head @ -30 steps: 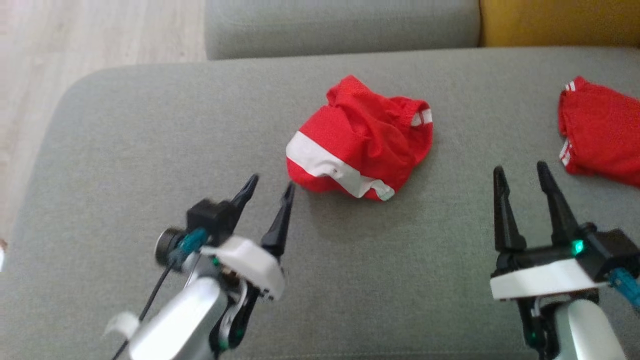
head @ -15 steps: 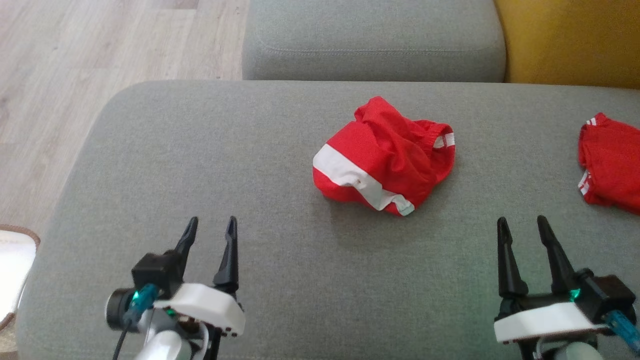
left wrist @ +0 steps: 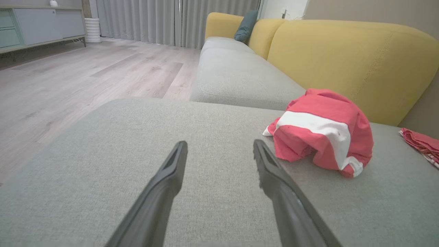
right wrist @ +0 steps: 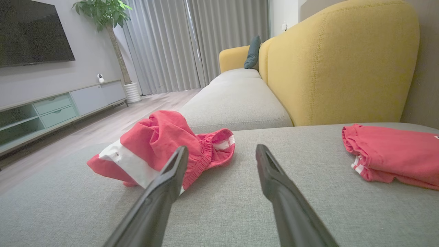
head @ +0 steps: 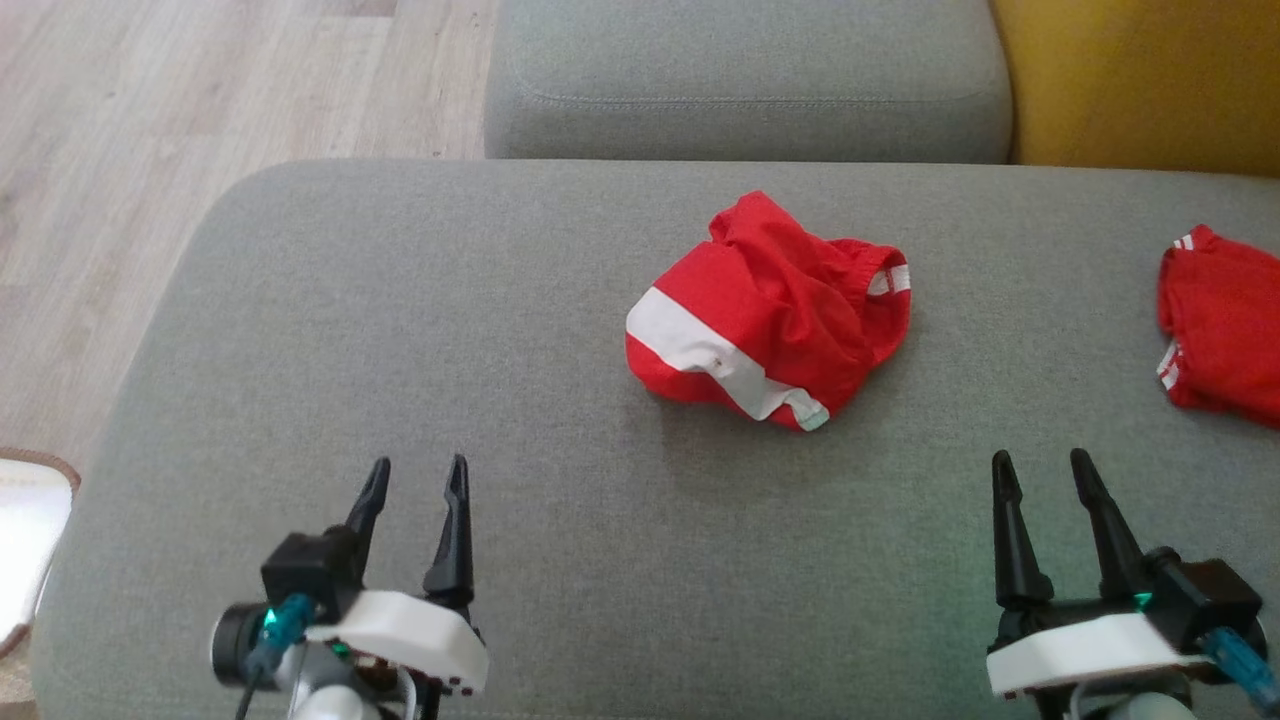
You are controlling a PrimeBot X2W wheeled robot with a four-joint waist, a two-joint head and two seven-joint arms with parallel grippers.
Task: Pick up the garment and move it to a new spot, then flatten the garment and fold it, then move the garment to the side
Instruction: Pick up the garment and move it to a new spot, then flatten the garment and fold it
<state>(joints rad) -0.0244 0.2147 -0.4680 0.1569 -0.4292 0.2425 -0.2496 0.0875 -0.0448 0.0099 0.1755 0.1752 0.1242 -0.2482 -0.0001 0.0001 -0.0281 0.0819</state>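
Both arms sit low over the grey woven cushion (head: 400, 330), left gripper (head: 419, 465) and right gripper (head: 1039, 458) spread, empty. The garment (head: 770, 315), crumpled red fabric with a white band, lies mid-cushion beyond them.

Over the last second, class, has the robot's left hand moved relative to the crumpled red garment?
Yes. The left hand has drawn back from the crumpled red garment, toward the robot and leftward.

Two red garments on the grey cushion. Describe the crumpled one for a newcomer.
Find the big grey seat cushion. Near its middle lies the garment, a crumpled red heap. Unlike the flatter red piece at the right edge, it shows a broad white band.
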